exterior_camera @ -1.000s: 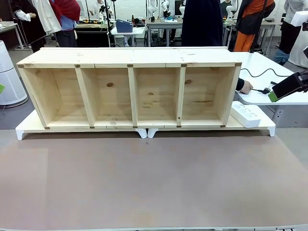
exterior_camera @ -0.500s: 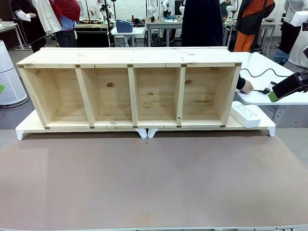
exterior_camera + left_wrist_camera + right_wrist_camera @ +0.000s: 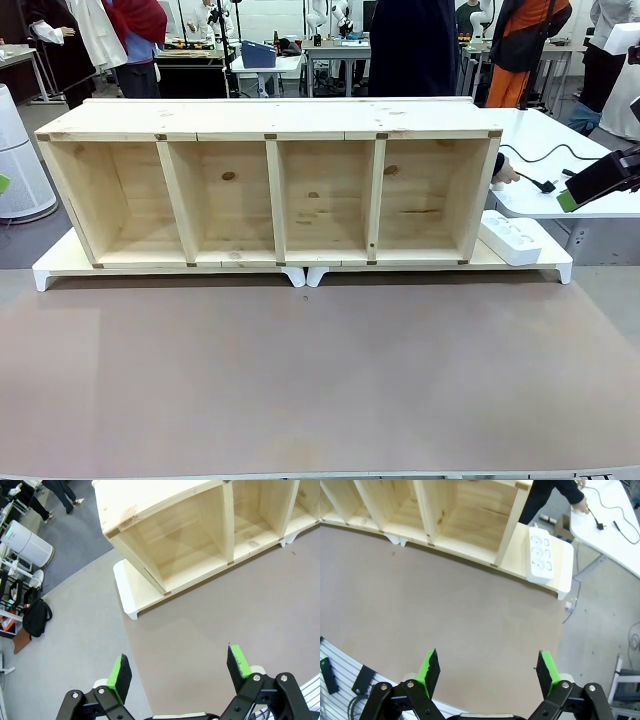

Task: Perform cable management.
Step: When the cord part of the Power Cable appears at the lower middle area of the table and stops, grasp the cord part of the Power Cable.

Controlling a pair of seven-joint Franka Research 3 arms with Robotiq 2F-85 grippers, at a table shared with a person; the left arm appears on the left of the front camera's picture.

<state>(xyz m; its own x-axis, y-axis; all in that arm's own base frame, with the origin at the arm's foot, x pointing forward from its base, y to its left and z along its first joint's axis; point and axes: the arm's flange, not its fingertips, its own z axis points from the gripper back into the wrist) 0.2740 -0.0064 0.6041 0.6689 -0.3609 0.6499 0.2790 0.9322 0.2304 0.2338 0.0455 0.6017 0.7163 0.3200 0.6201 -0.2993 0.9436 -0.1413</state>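
Noted a small change just right of the shelf [image 3: 270,120]: the person's hand [image 3: 507,171] drawn back toward the shelf's far right corner and now half hidden behind it, with the cable [image 3: 528,179] pulled a little the same way. Probably means handling of the cord still on the person's side, so nothing yet for the robot to take. Cable lying on the white table [image 3: 600,207] right of the shelf, plug [image 3: 549,187] at its end, well apart from the power strip [image 3: 510,238] beside the shelf's right end. Left claw [image 3: 181,672] spread wide and empty, above the floor edge near the shelf's left end; right claw [image 3: 488,672] likewise released, holding nothing, in front of the shelf's right end. Hard to tell whether the fingers really pinch the cord; far run of the cable cut off at the picture edge
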